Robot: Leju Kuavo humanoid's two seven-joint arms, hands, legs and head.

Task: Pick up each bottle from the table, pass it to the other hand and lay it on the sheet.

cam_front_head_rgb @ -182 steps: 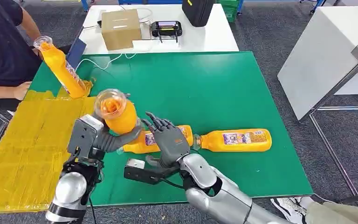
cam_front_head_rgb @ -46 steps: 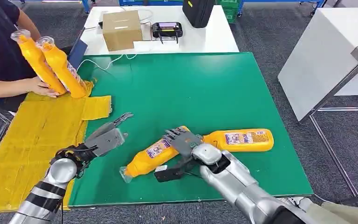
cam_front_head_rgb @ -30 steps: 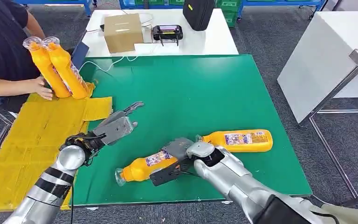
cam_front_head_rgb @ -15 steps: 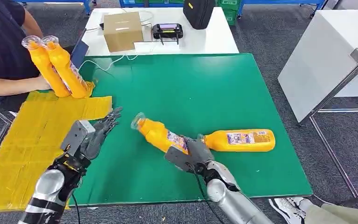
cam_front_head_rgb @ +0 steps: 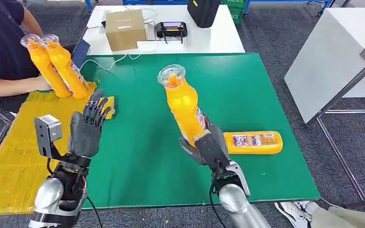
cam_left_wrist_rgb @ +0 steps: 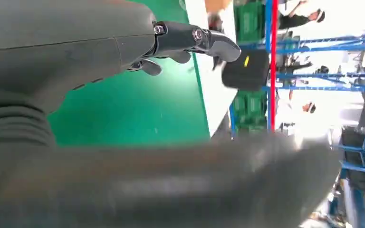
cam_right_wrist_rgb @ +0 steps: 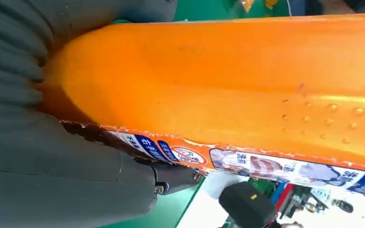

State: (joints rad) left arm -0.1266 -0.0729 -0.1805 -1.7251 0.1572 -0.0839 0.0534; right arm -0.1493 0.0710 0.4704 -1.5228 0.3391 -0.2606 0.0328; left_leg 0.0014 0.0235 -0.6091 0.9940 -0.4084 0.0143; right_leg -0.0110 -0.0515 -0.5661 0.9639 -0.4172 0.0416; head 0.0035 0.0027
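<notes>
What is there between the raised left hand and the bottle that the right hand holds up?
In the head view, mostly bare green table lies between the left hand and the held bottle.

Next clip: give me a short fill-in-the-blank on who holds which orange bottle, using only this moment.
1. The right hand grips an orange plastic bottle with its cap pointing ____.
2. The left hand is raised, fingers apart, holding ____.
3. A second orange labelled bottle lies on the ____ table.
4. A person holds ____ orange bottles over the yellow sheet.

Missing words: up; nothing; green; two
</notes>
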